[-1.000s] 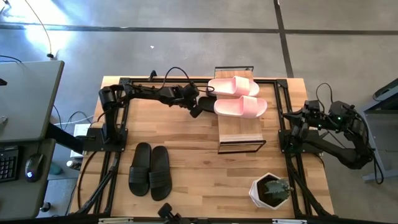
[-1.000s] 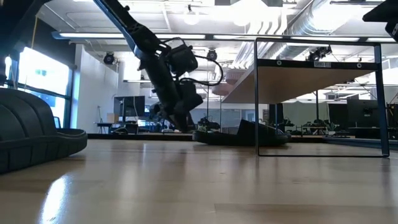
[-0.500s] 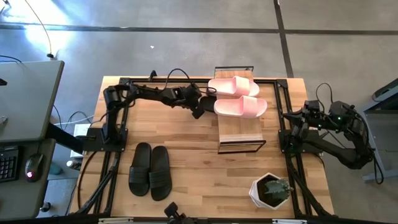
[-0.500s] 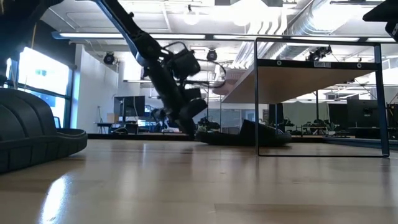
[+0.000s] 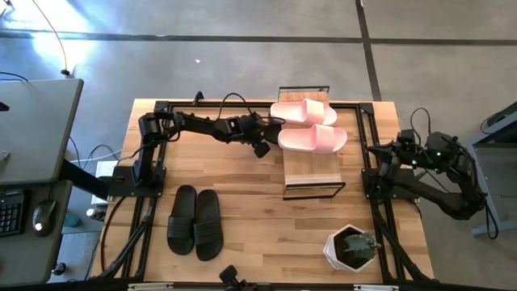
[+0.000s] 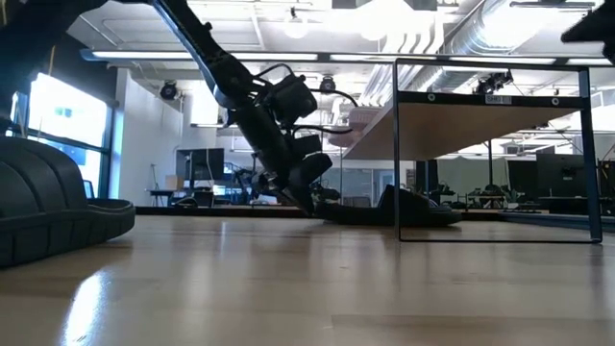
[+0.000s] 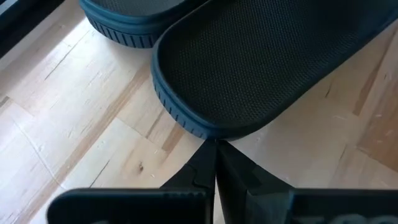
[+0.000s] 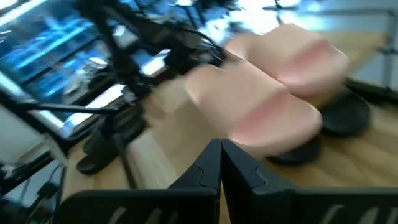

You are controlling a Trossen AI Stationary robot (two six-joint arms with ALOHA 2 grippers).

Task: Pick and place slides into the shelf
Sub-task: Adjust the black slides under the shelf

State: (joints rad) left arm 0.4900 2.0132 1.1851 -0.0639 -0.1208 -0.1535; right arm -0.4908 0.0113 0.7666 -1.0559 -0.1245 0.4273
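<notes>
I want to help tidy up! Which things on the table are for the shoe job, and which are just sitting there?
For the job:
- pink slides on top of the shelf
- black slides on the table
- black slides under the shelf, with the left tool shut right beside them

Just sitting there:
- potted plant
- keyboard and mouse on the side desk

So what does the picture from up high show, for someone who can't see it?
The left gripper, shut, reaches beside a small shelf with two pink slides on top. Two black slides lie on the wooden table near a potted plant, and the right gripper moves at the side.
</notes>
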